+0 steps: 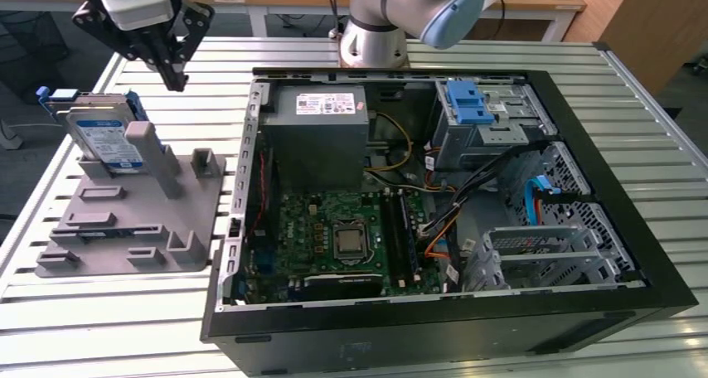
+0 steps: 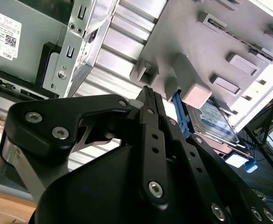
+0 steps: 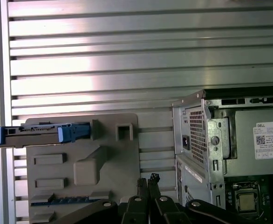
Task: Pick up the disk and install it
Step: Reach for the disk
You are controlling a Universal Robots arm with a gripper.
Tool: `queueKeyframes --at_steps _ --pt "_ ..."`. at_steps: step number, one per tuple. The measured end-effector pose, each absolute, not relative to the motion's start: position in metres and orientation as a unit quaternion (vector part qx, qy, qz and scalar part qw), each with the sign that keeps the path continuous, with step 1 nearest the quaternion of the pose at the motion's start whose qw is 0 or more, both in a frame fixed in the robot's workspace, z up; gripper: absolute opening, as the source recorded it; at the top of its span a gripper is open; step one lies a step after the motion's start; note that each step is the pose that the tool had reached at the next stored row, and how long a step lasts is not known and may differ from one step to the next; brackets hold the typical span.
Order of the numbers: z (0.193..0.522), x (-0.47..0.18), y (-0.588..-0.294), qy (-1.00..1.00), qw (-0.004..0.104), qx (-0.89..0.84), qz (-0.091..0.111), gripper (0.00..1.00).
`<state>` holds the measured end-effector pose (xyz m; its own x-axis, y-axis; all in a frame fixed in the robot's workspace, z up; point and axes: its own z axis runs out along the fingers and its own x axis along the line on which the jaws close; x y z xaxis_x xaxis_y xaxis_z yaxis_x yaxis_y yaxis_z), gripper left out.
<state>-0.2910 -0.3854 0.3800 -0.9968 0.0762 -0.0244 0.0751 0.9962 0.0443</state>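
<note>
**Disk [image 1: 105,142] in its holder, claw [image 1: 174,81] above and empty: hazards**

1. Table [image 1: 111,312]. Slatted metal top that carries everything. Hazard: a dropped part could catch an edge in the grooves between slats.

2. Computer case [image 1: 443,336]. Black tower on its side with the panel off, so the board, cables and power supply [image 1: 321,138] are exposed. It sits just beside the holder, on the exterior view's right. Hazard: loose orange and black cables cross the interior near the drive cages and could snag a carried part.

3. Grey holder [image 1: 122,229]. Moulded fixture with raised posts and slots. Hazard: one tall post [image 1: 142,146] stands directly against the disk's face, so a misaligned approach is likely to hit the post first.

4. Disk. Stands on edge, slightly tilted, in the holder's far slot with its label facing outward. The first wrist view shows it edge-on [image 3: 34,135] with the blue carrier frame [image 3: 73,132] around it. Hazard: the thin, smooth faces may slip, or the frame may bind in the slot if it is pulled at an angle.

5. Claw. Hangs above the holder, near the disk but not touching it. The fingers are closed tip to tip with nothing between them. Hazard: in this state it would hit the disk's top edge instead of straddling it.
</note>
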Motion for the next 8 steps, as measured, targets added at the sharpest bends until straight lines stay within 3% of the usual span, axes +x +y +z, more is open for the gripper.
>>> queueKeyframes --at_steps 8 --pt "0.3793 -0.2944 -0.3854 0.999 0.013 0.038 0.022 0.15"
